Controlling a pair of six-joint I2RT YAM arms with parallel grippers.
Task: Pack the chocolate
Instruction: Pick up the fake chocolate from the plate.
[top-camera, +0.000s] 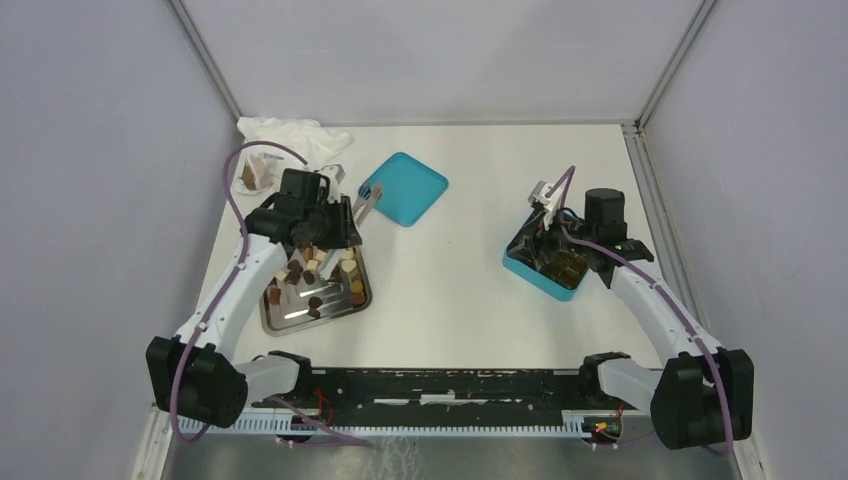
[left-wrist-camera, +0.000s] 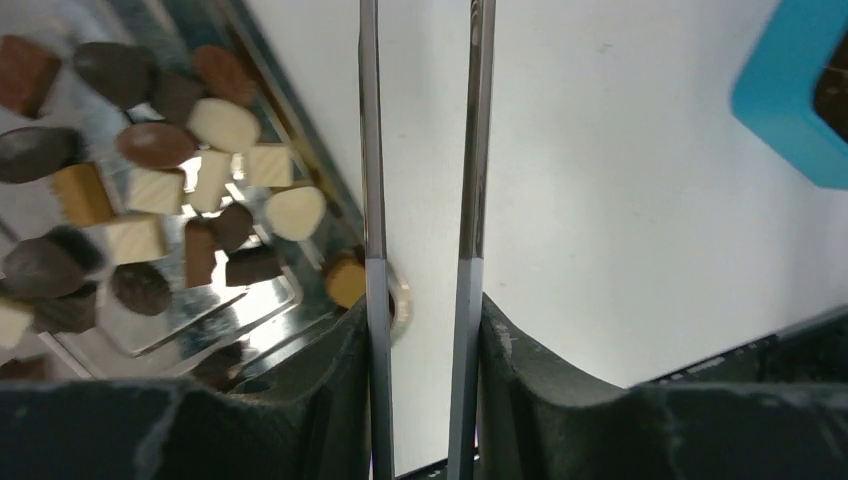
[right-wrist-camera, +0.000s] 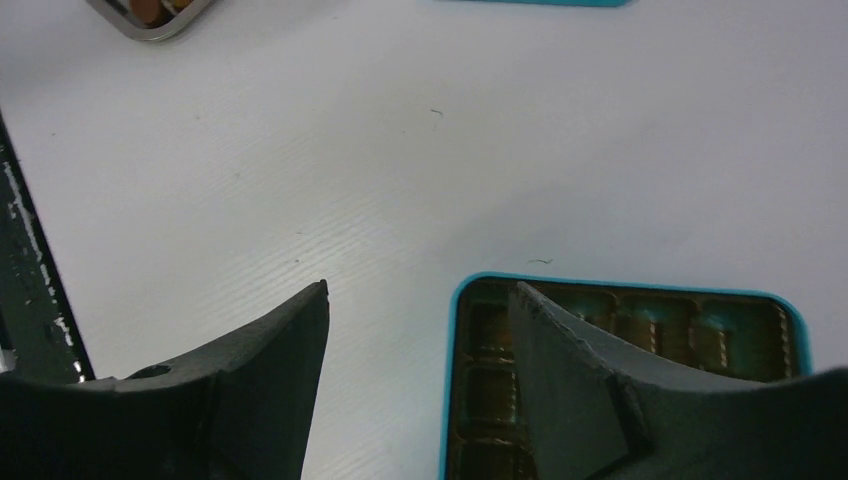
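White table (top-camera: 450, 300) spreads under me; my left claw (left-wrist-camera: 425, 315) pinches metal tongs (left-wrist-camera: 369, 150), blades apart and empty, the chocolate (left-wrist-camera: 155, 190) scattered in the steel tray (left-wrist-camera: 170, 315) just beside their left blade; my right claw (right-wrist-camera: 420, 300) gapes empty over the teal box (right-wrist-camera: 457, 340) corner

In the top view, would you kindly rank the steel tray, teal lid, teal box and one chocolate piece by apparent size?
Steel tray
Teal lid and teal box: alike, box partly hidden
Chocolate piece
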